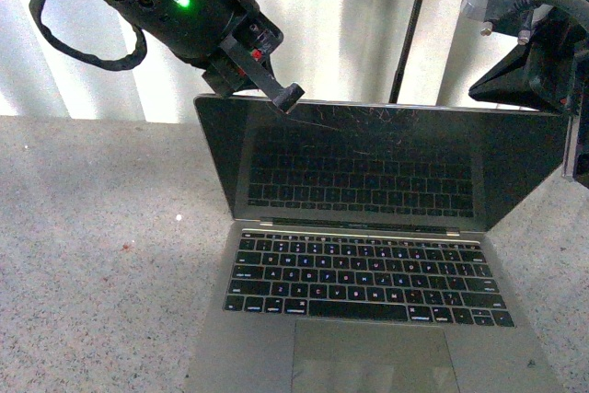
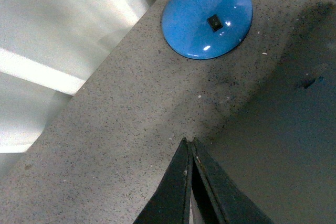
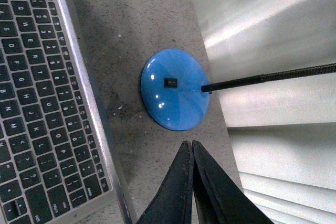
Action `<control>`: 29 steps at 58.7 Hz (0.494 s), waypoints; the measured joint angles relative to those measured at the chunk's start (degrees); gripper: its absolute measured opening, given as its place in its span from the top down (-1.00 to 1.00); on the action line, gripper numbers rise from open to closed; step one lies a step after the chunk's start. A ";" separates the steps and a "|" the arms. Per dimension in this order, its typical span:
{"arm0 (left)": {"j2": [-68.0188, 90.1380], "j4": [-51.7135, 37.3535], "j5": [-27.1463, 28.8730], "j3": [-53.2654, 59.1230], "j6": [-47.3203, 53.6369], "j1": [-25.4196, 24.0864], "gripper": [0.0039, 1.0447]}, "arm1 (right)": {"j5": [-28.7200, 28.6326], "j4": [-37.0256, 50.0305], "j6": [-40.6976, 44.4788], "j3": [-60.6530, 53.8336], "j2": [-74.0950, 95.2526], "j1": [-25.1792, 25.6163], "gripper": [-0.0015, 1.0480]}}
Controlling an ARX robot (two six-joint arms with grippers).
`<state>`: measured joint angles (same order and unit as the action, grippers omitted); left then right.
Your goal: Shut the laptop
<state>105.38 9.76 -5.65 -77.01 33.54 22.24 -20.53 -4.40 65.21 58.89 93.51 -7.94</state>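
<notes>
The left end effector, clenched, is hanging at the open laptop's top-left screen corner, perhaps touching; the right end effector, also clenched, is hovering near the laptop's top-right screen corner. The laptop is sitting at the desk's near edge.

Laptop keys bear letters, seemingly QWERTY.
</notes>
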 joint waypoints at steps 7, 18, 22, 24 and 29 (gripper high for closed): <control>-0.61 0.72 -0.37 1.57 0.94 0.00 0.94 | -0.20 -0.96 0.22 -0.17 0.00 -0.11 0.94; -1.07 1.25 -0.98 2.82 1.03 0.04 0.94 | -0.61 -1.53 0.92 -1.29 0.00 -0.11 0.94; -1.18 1.25 -0.98 3.28 1.07 0.09 0.94 | -0.61 -1.53 1.01 -1.70 0.00 -0.22 0.94; -1.42 1.22 -1.07 3.69 1.05 0.17 0.94 | -0.61 -1.53 1.03 -1.92 -0.02 -0.31 0.94; -2.10 1.09 -1.49 5.01 1.09 0.33 0.94 | -0.63 -1.62 1.07 -2.45 -0.09 -0.50 0.94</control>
<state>103.28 10.85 -7.14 -72.01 34.63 22.57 -21.17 -6.02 66.28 56.45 93.43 -8.45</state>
